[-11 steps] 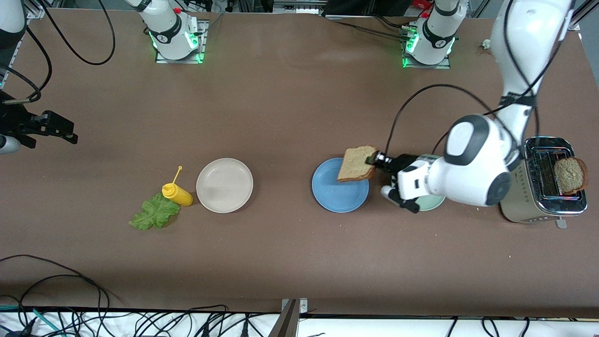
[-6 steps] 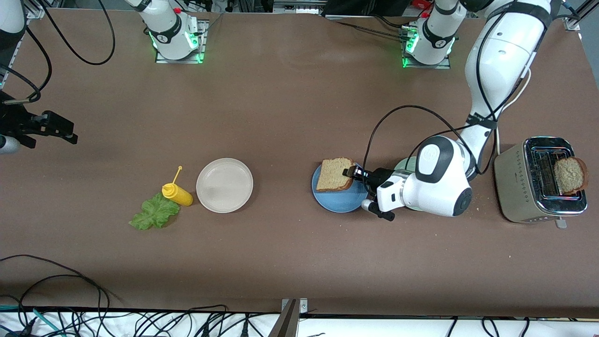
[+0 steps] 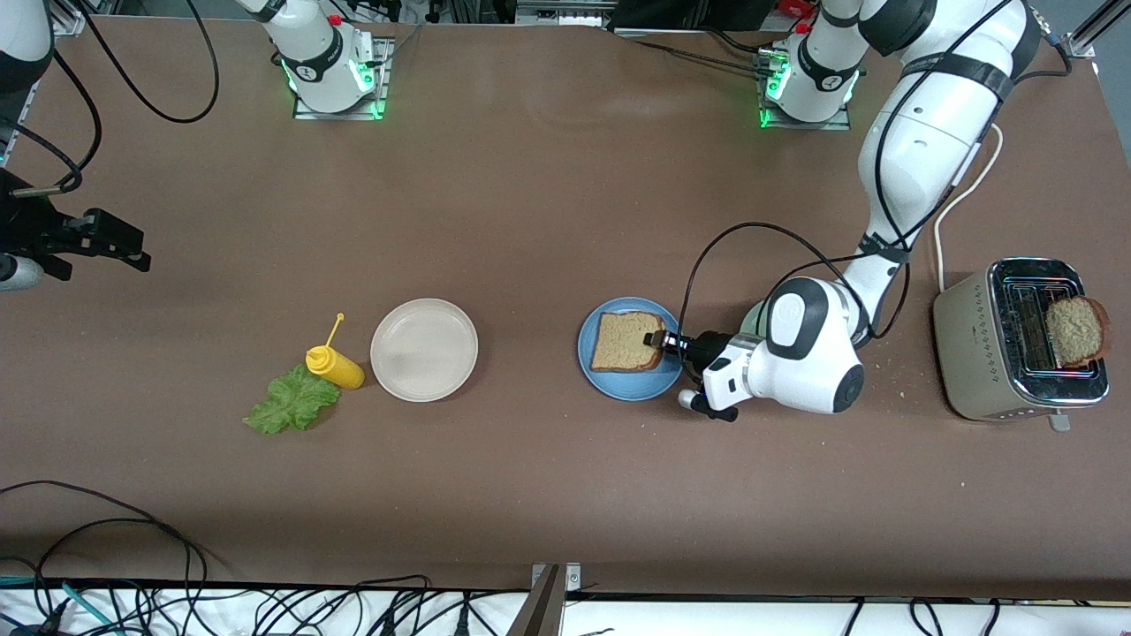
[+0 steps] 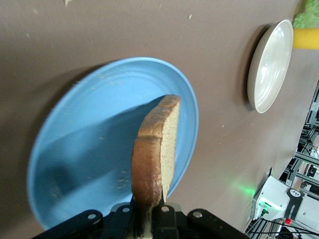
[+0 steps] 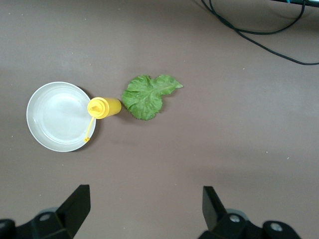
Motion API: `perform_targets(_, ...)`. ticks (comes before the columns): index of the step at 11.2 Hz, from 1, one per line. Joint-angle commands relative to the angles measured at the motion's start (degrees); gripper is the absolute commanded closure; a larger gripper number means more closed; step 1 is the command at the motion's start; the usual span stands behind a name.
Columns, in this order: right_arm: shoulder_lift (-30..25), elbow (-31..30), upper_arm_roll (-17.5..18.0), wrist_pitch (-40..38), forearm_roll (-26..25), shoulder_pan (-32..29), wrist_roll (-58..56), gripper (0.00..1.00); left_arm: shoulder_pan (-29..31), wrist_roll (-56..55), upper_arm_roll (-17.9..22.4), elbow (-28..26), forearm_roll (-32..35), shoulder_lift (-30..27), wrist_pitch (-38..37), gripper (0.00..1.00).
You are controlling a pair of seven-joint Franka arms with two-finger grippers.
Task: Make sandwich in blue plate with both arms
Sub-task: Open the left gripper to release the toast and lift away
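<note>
The blue plate point(image 3: 597, 375) sits mid-table toward the left arm's end. My left gripper point(image 3: 658, 339) is shut on the crust edge of a brown bread slice point(image 3: 624, 342). It holds the slice tilted, low over the plate; I cannot tell if the slice rests on it. The left wrist view shows the slice point(image 4: 155, 144) edge-on between the fingers, over the plate point(image 4: 84, 149). A second slice point(image 3: 1076, 330) stands in the toaster point(image 3: 972, 353). The lettuce leaf point(image 3: 290, 404) lies on the table toward the right arm's end. My right gripper point(image 3: 124, 247) is open and empty, waiting high over that end; its wrist view shows the leaf point(image 5: 147, 95).
A beige-white plate point(image 3: 424, 350) and a yellow squeeze bottle point(image 3: 336, 367) sit beside the lettuce. A pale green plate point(image 3: 753, 315) is mostly hidden under the left arm. Cables lie along the table edge nearest the front camera.
My left gripper has come down and moved toward the right arm's end, bringing the bread slice from tilted above the plate's rim to low over the blue plate, still tilted. The right arm has stayed still.
</note>
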Motion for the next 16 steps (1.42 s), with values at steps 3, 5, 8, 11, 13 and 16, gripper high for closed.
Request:
perform_targets(3, 0.18, 1.12, 0.33, -0.53, 0.59, -0.28, 0.20, 0.00, -1.72, 1.50, 0.06, -3.53, -6.94, -0.74, 1.23, 0.96)
perform_targets(5, 0.26, 1.12, 0.24, -0.53, 0.59, -0.37, 0.11, 0.00, -1.20, 1.50, 0.06, -5.54, -7.75, -1.09, 1.14, 0.84)
perform_targets(8, 0.26, 1.04, 0.16, -0.53, 0.50, -0.37, 0.20, 0.00, -0.15, 1.42, 0.15, -7.13, -6.97, -2.41, 0.53, 0.00)
perform_targets(11, 0.44, 1.04, 0.07, -0.53, 0.42, -0.45, 0.12, 0.00, 1.34, 0.54, 0.68, -6.70, 0.82, -8.10, -0.62, 0.00)
perform_targets(13, 0.97, 1.04, -0.02, -0.53, 0.33, -0.63, 0.03, 0.00, 3.80, 0.54, 0.85, -6.61, 5.93, -11.89, -2.97, 0.00)
perform_targets(16, 0.97, 1.04, -0.11, -0.44, -0.20, -0.54, 0.03, 0.00, 8.81, 0.54, 0.77, -6.52, 17.53, -18.91, -4.31, 0.00)
